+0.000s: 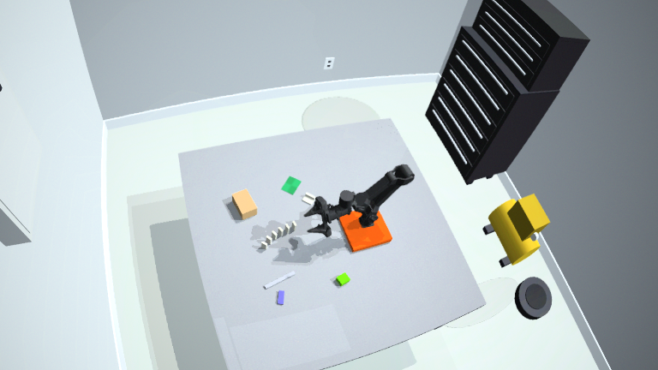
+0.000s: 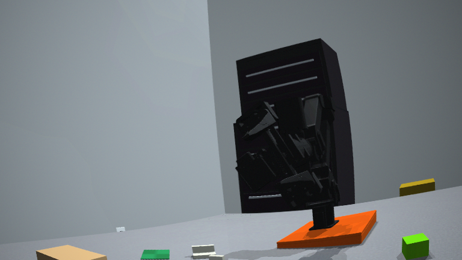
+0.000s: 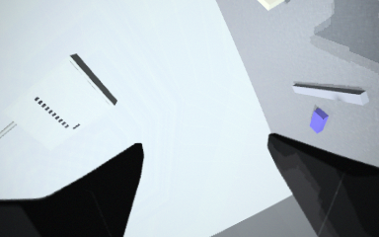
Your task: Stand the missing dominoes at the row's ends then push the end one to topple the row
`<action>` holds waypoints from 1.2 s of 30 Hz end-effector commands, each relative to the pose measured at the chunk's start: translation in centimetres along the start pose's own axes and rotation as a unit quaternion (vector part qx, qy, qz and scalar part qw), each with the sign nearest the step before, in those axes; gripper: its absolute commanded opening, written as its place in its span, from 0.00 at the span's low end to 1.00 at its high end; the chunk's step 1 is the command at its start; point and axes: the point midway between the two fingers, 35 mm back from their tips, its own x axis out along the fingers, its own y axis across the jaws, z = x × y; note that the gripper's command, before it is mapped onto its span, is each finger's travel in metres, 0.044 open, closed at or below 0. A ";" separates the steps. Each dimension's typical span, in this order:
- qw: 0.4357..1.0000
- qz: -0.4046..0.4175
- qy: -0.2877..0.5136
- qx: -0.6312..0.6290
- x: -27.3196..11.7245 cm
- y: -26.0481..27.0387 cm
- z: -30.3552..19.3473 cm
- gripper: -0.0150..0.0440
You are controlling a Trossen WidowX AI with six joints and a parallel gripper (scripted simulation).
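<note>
Grey table (image 1: 412, 269) (image 2: 238, 222) (image 3: 247, 54) in a pale-walled room.

From overhead, I see six cream dominoes (image 1: 280, 231) standing upright, evenly spaced from eight to two o'clock, with loose whitish pieces (image 1: 308, 198) (image 2: 203, 251) close together toward one o'clock.

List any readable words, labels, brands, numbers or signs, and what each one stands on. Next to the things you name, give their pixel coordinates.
No readable text in any view.
The row of small dark marks on the pale wall panel (image 3: 30, 116) in the wrist view: too small to tell whether it is lettering.
The black drawer cabinet (image 1: 538, 118) (image 2: 342, 73): no lettering visible.
</note>
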 end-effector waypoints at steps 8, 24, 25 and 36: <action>0.943 -0.126 -0.094 -0.292 2.5 0.1 5.9 0.58; 0.533 -0.487 0.050 -0.690 0.0 0.8 19.6 0.25; 0.508 -0.498 0.072 -0.699 -0.4 0.8 20.1 0.25; 0.289 -0.530 0.331 -0.725 -4.9 1.5 23.6 0.25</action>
